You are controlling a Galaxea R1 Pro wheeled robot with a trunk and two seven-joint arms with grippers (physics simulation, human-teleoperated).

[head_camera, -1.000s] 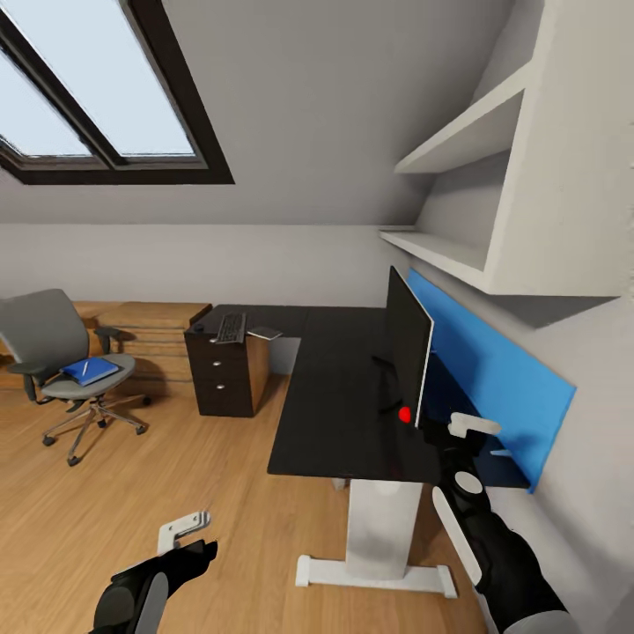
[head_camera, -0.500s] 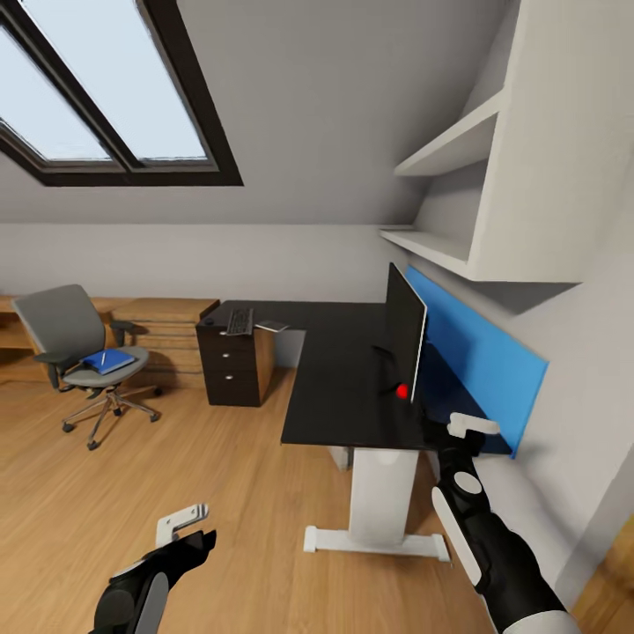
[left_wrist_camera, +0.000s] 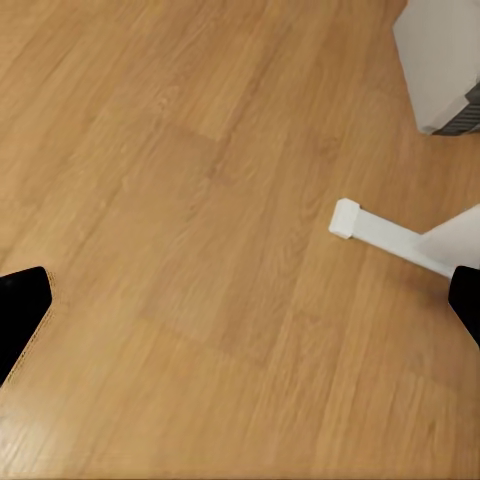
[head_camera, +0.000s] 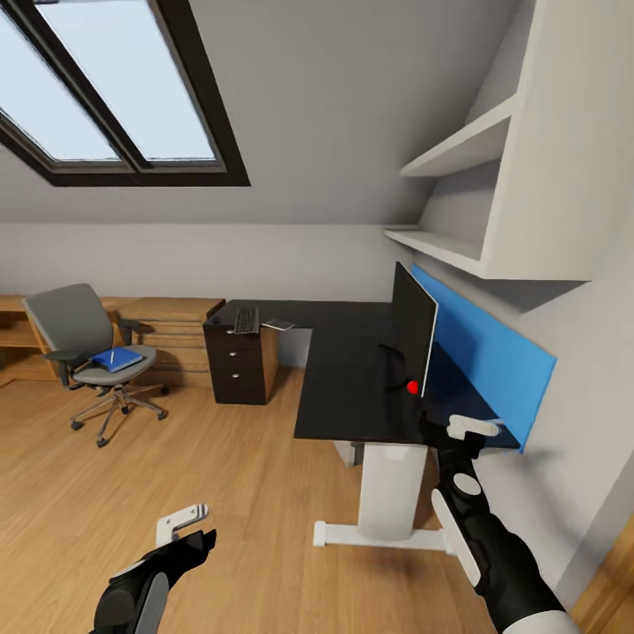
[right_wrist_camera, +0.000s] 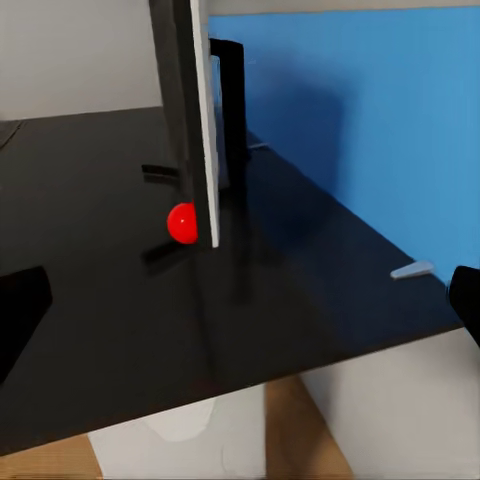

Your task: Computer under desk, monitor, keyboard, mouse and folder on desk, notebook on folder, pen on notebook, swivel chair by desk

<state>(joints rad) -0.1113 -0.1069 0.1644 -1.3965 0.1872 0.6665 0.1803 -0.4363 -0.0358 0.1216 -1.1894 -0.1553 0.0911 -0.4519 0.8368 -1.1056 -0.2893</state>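
The right gripper (head_camera: 473,429), fingers spread and empty, hovered near the monitor (head_camera: 414,330) standing on the desk (head_camera: 352,387); a careless reach risked toppling it. The left gripper (head_camera: 183,521) hung unclenched over the floor.

Both arms reach forward, left gripper (head_camera: 183,523) low, right gripper (head_camera: 473,428) higher, each with fingers spread apart.

Black desk (head_camera: 352,370) (blue back panel (head_camera: 484,352))

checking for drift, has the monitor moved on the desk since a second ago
No. The monitor stands at the same spot on the desk, before the blue panel; only the camera shifted.
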